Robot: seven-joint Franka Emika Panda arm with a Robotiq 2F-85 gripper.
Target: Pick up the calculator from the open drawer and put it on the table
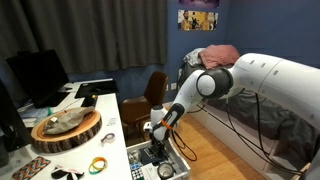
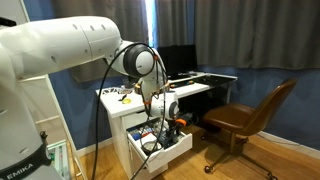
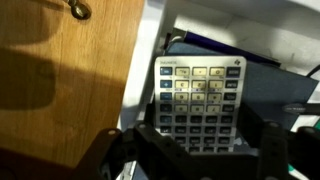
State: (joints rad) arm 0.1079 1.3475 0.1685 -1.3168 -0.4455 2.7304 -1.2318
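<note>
The calculator (image 3: 198,95), grey with rows of light and dark keys, lies flat in the open white drawer (image 1: 135,165) on top of dark blue items. My gripper (image 3: 205,135) is lowered into the drawer and straddles the calculator's near end, one finger close against each long edge. The jaws are closed on it. In both exterior views the gripper (image 1: 158,152) (image 2: 163,128) hangs low inside the drawer (image 2: 182,150) and hides at least part of the calculator. The white table (image 1: 110,110) (image 2: 195,88) is just above the drawer.
A round wooden slab (image 1: 67,128) and a yellow-green ring (image 1: 98,165) lie on the table near a monitor (image 1: 38,78). A brown office chair (image 2: 250,115) stands beside the desk. Wooden floor (image 3: 60,80) borders the drawer wall.
</note>
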